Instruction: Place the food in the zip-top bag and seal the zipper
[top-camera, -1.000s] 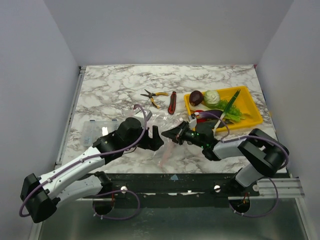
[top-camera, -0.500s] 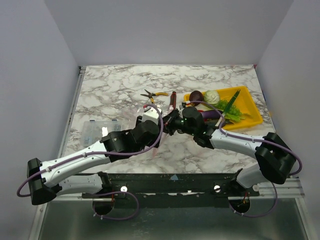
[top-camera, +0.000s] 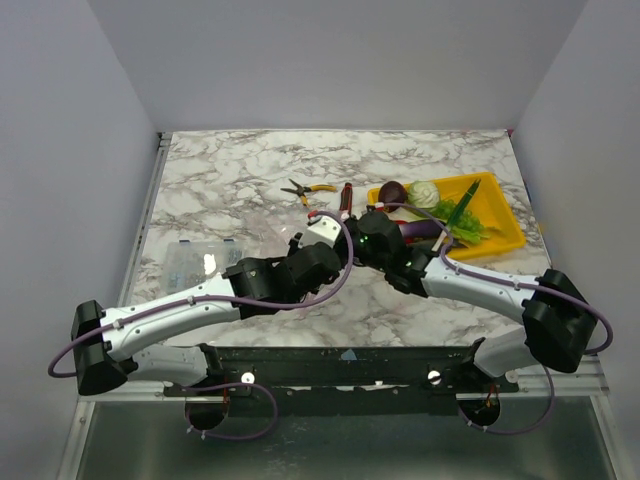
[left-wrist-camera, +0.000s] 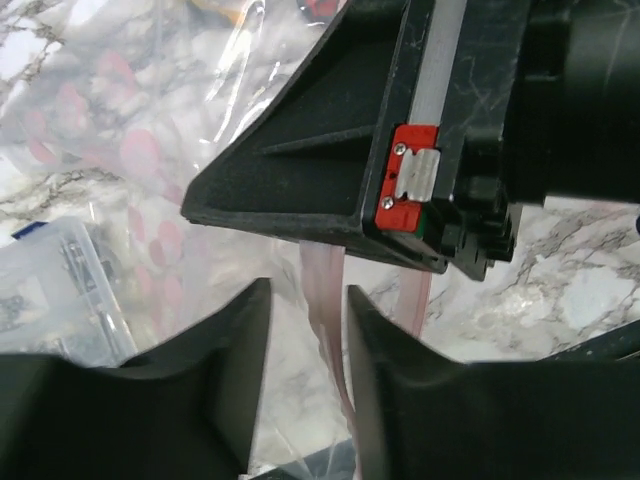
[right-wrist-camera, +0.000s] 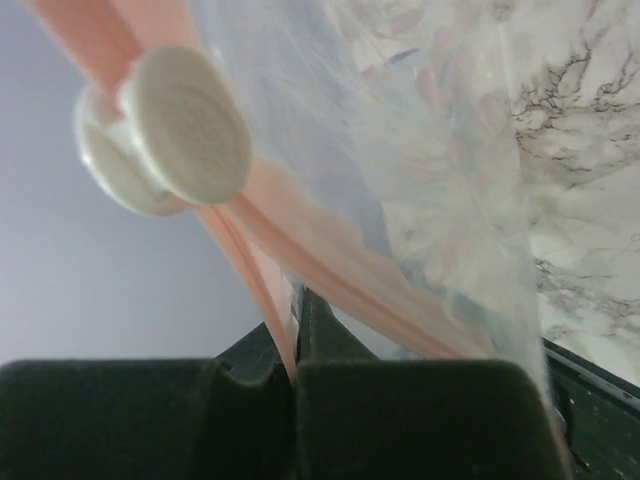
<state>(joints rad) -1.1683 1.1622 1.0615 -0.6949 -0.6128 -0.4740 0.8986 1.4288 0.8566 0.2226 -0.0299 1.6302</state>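
Observation:
The zip-top bag (top-camera: 278, 235) lies crumpled at the table's middle, clear film with pink spots (left-wrist-camera: 120, 150). My right gripper (top-camera: 352, 232) is shut on its pink zipper (right-wrist-camera: 330, 260) and holds that edge up; a white slider (right-wrist-camera: 165, 130) sits on the strip just beyond the grip (right-wrist-camera: 296, 370). My left gripper (left-wrist-camera: 306, 300) stands right beside it, jaws narrowly apart, with the hanging zipper strip (left-wrist-camera: 325, 330) between them against the right finger. The food lies in the yellow tray (top-camera: 505, 240): maroon round piece (top-camera: 392, 193), cabbage (top-camera: 424, 193), green pieces (top-camera: 462, 215), purple eggplant (top-camera: 420, 228).
Yellow-handled pliers (top-camera: 310, 189) and a red-and-black knife (top-camera: 345, 203) lie just behind the grippers. A rigid clear box (top-camera: 195, 262) of small parts sits at the left, also near the bag (left-wrist-camera: 60, 290). Both arms cross the table's near half.
My left arm has risen a little at the bag's mouth and its jaws have narrowed around the strip. My right gripper has carried the zipper edge up and toward the back.

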